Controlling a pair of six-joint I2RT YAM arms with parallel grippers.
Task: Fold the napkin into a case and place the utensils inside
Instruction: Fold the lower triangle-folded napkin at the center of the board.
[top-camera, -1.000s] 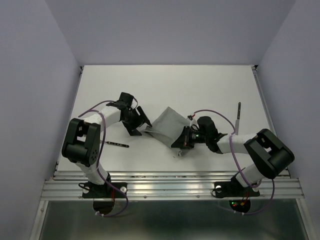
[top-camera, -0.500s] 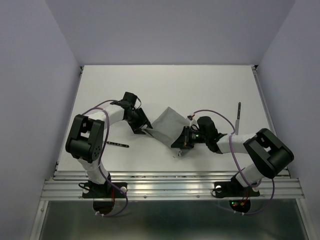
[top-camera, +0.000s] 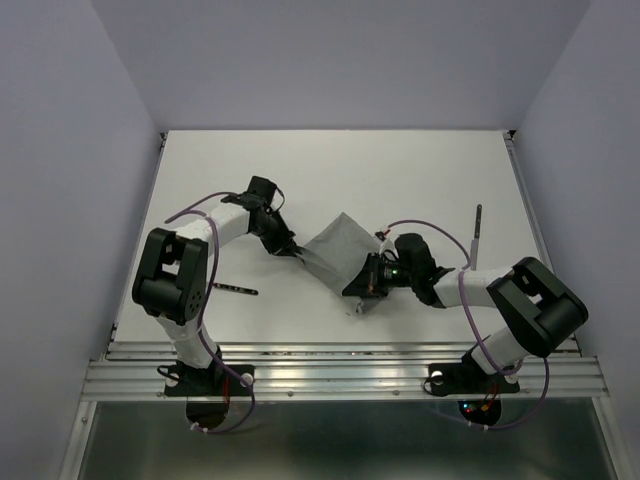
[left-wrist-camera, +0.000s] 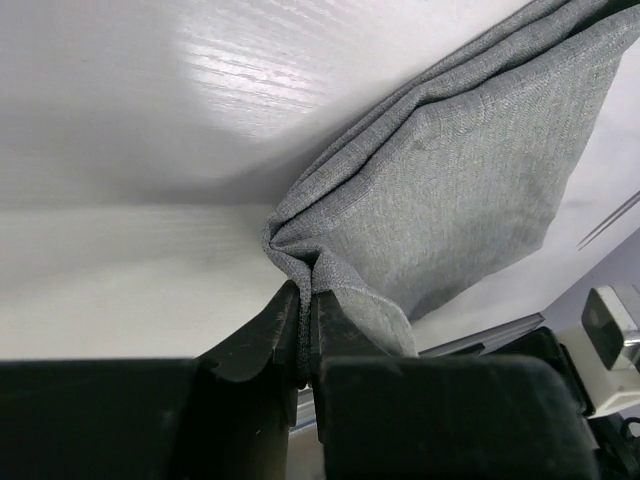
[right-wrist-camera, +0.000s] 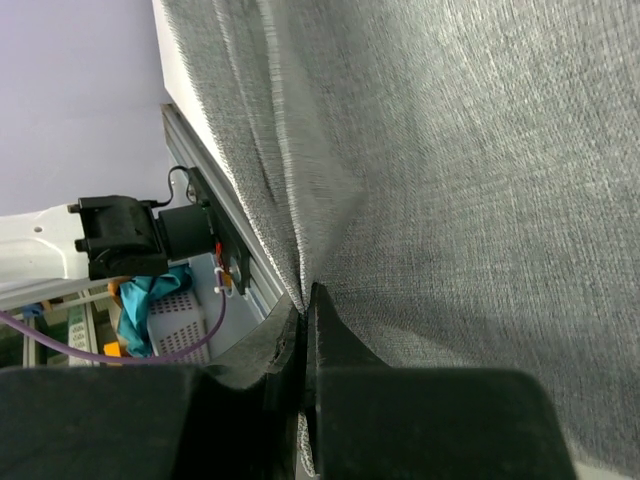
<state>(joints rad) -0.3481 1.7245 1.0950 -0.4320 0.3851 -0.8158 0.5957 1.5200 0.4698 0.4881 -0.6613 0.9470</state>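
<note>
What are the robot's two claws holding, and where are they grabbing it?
Both hold the napkin. The left gripper pinches a bunched corner; the right gripper is clamped on a fold at the opposite side.

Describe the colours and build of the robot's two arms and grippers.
The left arm and right arm have white tubular links joined by bulky black joint housings. A thin purple cable loops along each. The left gripper and right gripper are black and two-fingered.
</note>
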